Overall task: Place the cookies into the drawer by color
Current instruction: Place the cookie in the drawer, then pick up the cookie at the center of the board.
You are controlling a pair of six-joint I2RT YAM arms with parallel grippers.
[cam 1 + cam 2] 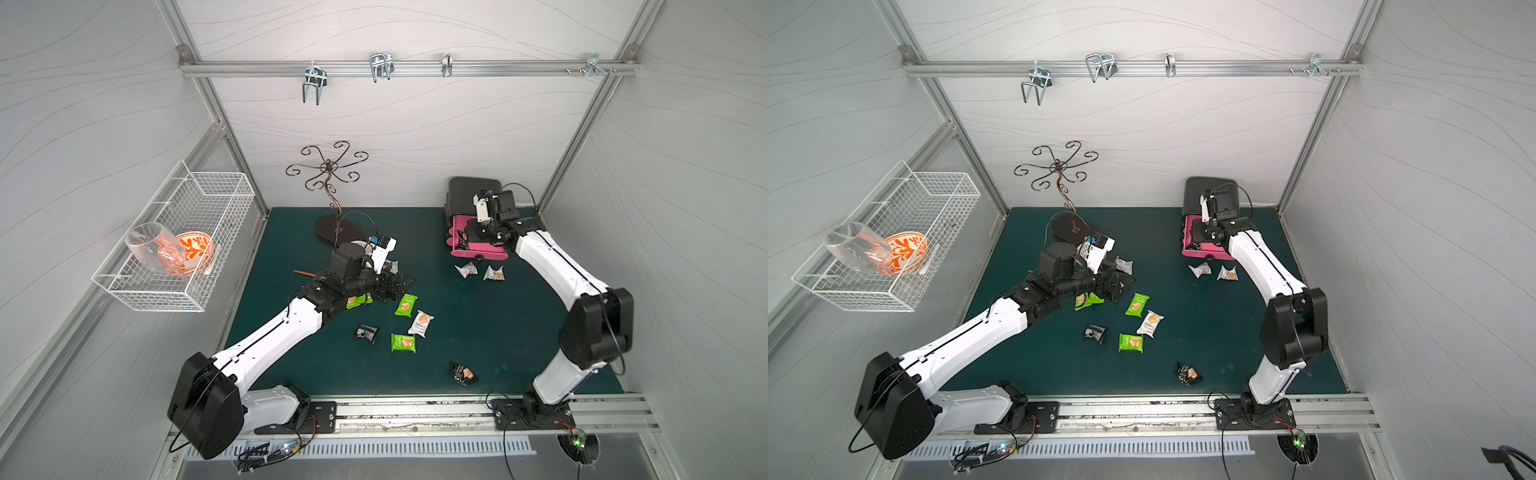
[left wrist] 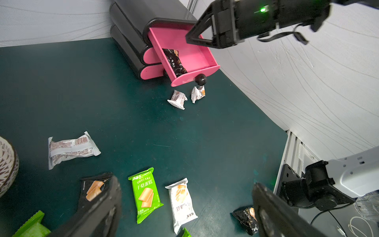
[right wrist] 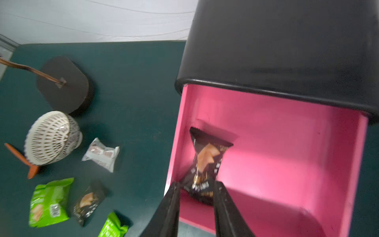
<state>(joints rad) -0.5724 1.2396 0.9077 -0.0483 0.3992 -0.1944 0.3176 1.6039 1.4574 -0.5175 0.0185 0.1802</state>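
The drawer (image 1: 478,251) is the top pink one of a black chest (image 3: 276,41), pulled out. A black cookie (image 3: 207,162) lies inside it against the side wall. My right gripper (image 3: 196,184) hangs just above that packet, open, its fingers apart and clear of the wrapper. My left gripper (image 2: 186,184) hovers wide open over the mat, above a green cookie (image 2: 145,195) and a white cookie (image 2: 181,203). Other cookies lie loose on the mat: another green one (image 1: 403,343), black ones (image 1: 366,333) (image 1: 462,372), and two white ones (image 1: 465,270) (image 1: 493,273) just before the drawer front.
A metal hook stand (image 1: 332,199) rises at the back of the green mat. A patterned cup (image 3: 51,137) and an orange stick (image 1: 307,273) lie beside my left wrist. A white wire basket (image 1: 224,195) on the left wall holds a glass and an orange bowl.
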